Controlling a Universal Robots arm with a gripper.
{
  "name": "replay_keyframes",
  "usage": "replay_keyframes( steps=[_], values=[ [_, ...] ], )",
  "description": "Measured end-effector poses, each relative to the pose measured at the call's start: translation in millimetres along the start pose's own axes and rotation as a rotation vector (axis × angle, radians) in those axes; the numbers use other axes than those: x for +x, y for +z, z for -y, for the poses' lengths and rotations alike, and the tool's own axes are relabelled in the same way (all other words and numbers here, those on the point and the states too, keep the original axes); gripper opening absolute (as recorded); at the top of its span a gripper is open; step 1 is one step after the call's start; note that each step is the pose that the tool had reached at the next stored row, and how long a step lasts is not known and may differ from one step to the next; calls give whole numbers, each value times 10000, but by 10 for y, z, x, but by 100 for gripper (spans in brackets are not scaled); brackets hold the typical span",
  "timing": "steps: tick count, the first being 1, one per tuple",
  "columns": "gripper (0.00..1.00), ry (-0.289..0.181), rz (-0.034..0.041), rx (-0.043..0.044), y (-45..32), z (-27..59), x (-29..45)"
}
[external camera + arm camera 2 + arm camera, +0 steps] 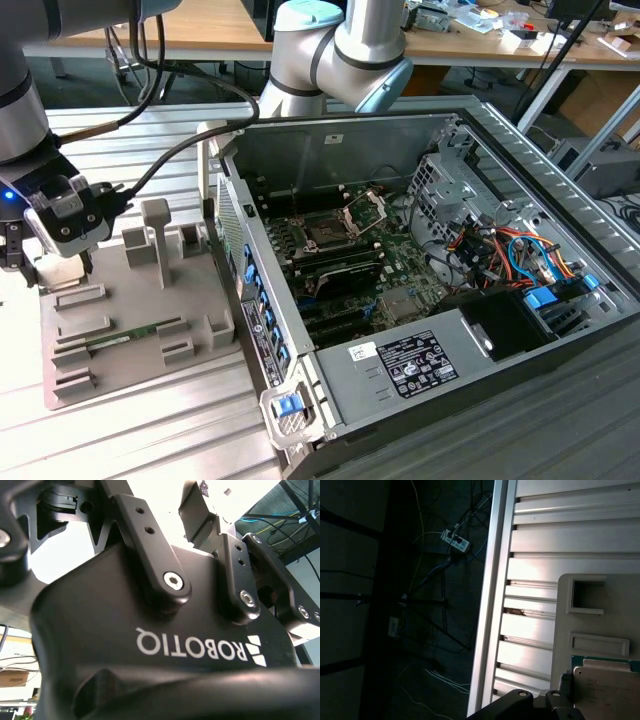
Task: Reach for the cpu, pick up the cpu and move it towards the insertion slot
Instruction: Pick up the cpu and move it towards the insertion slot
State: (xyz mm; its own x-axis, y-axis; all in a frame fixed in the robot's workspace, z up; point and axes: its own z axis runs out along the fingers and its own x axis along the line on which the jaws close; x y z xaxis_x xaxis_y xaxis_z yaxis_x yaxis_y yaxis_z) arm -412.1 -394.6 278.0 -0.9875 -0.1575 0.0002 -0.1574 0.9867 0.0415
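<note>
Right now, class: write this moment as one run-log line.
stage: cpu grasped | hand: over grey tray, holding cpu | cpu: in gripper | insertion slot: in open case, frame raised

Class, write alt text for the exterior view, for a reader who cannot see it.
At the exterior view's left, a robot arm's gripper hangs over a grey parts tray on a slatted metal table. Toward the view's right lies an open computer case, its motherboard exposed, showing the insertion slot, its metal frame hinged open.
</note>
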Motion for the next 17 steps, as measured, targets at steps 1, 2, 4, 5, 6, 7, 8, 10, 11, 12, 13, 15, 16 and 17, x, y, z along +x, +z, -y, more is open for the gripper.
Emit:
replay_keyframes(
  steps=[1,2,4,5,6,7,8,10,11,12,13,15,16,17],
  values=[
    [55,-1,1,0,-2,0,0],
    [55,0,0,0,-5,0,0],
    [55,0,0,0,-12,0,0],
    [55,-1,-1,1,-15,0,0],
    [55,0,0,0,-18,-1,0],
    [55,0,0,0,-21,-1,0],
    [55,0,1,0,-24,-1,0],
    [55,0,1,0,-30,-1,0],
    [55,0,0,0,-33,-1,0],
    [55,0,0,0,-37,-1,0],
    [55,0,0,0,-40,-1,0],
    [55,0,0,0,-46,-2,0],
    [55,0,0,0,-49,-2,-1],
    [55,-1,0,0,-53,-2,-1]
  ],
)
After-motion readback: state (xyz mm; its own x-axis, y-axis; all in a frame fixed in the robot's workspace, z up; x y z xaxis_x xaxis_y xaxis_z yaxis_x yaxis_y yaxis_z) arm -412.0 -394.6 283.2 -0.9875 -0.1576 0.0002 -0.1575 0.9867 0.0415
